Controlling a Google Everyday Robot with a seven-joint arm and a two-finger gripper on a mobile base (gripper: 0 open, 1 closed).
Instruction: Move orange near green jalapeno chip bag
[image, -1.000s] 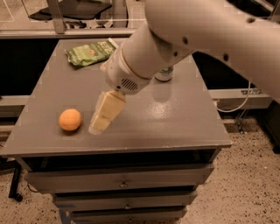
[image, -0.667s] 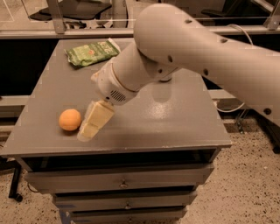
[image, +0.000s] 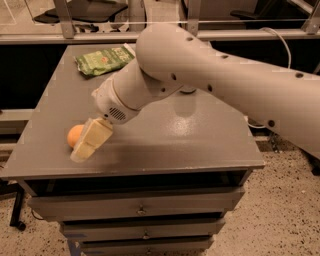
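The orange (image: 74, 135) lies on the grey table (image: 165, 145) near its front left corner, partly hidden behind the gripper. The gripper (image: 87, 145) with cream fingers reaches down right next to the orange, on its right side, low over the table. The green jalapeno chip bag (image: 102, 60) lies flat at the back left of the table, well away from the orange. The big white arm crosses the table from the right.
A can-like object (image: 187, 91) is mostly hidden behind the arm at mid-table. The table's front edge is just below the gripper, with drawers (image: 140, 207) beneath. A rail and chairs stand behind the table.
The arm has swung left and down; the gripper moved from mid-table to right beside the orange. The orange and chip bag have not moved.
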